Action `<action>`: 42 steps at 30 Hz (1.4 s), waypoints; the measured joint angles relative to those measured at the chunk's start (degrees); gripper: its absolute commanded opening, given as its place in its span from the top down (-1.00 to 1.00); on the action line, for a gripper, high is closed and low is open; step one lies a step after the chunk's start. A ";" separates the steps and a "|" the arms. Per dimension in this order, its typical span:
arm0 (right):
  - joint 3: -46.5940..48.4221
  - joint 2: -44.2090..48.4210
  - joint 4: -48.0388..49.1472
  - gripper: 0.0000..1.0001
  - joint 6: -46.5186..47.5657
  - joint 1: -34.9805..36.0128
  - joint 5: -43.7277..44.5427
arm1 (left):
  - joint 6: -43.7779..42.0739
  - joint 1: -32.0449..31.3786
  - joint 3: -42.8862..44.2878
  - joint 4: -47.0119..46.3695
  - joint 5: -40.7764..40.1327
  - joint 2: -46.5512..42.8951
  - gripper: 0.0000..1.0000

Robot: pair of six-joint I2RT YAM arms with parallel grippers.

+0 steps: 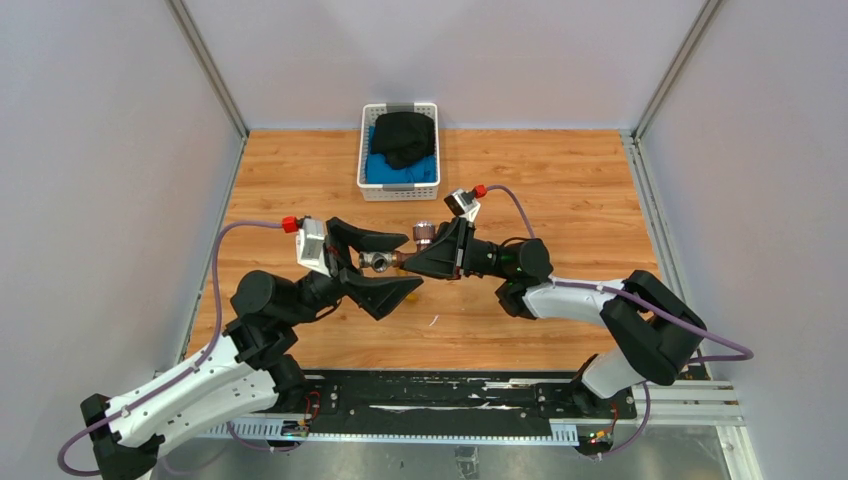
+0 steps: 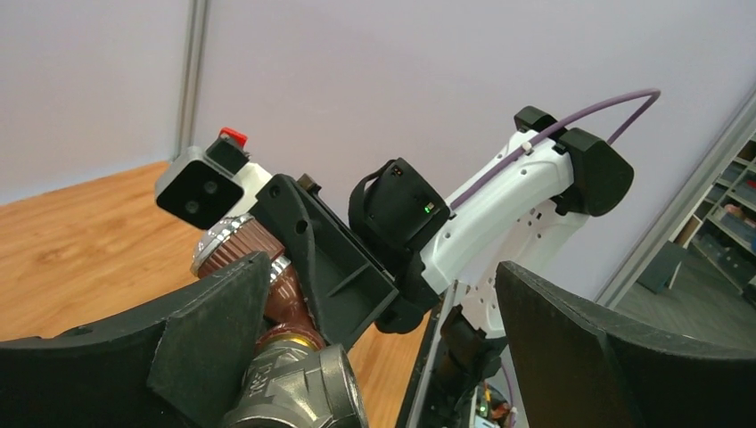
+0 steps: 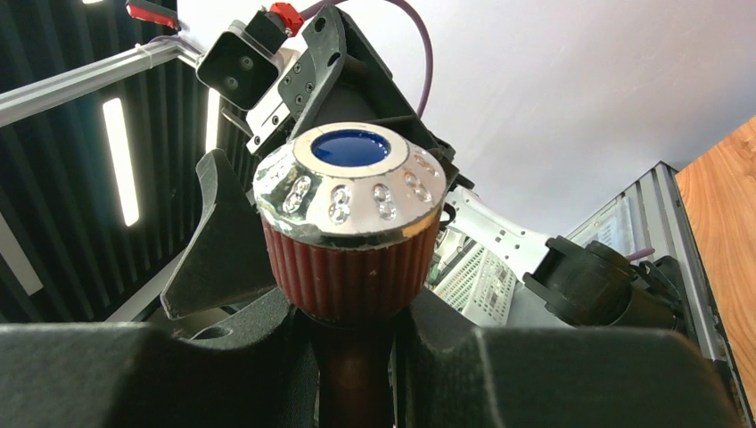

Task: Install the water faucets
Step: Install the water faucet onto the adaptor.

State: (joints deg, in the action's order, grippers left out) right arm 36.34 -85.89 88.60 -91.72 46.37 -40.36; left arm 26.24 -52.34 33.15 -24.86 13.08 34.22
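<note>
Blue cap on the faucet (image 3: 349, 227) — right wrist view only

I watch from high at the near edge, looking down on the tabletop (image 1: 560, 180), both wrist views sit close, facing each other, all three sharing the red-brown faucet (image 1: 424, 234).

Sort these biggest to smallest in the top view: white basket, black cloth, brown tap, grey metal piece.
1. white basket
2. black cloth
3. brown tap and grey metal piece: both small and partly hidden, so I can't rank them.
</note>
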 measured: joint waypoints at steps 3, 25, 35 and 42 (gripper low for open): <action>-0.33 0.00 -0.24 1.00 0.17 -0.09 0.33 | 0.72 -0.07 0.63 1.88 -1.60 0.00 -1.00; -2.45 2.58 -0.70 1.00 1.92 -3.80 1.79 | 4.85 -0.42 6.86 13.53 -17.38 -3.13 -1.00; -3.50 14.67 -16.50 1.00 18.53 -6.99 2.97 | 18.91 -0.52 15.54 30.47 -29.90 -6.91 -1.00; -0.81 24.02 -34.64 1.00 36.24 -7.06 6.40 | 33.33 -0.52 11.78 32.28 -29.57 -4.81 -1.00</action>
State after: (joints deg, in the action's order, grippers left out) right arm 35.53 -61.87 53.95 -55.48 39.31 -33.95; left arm 59.57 -52.86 44.93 7.42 -16.49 29.41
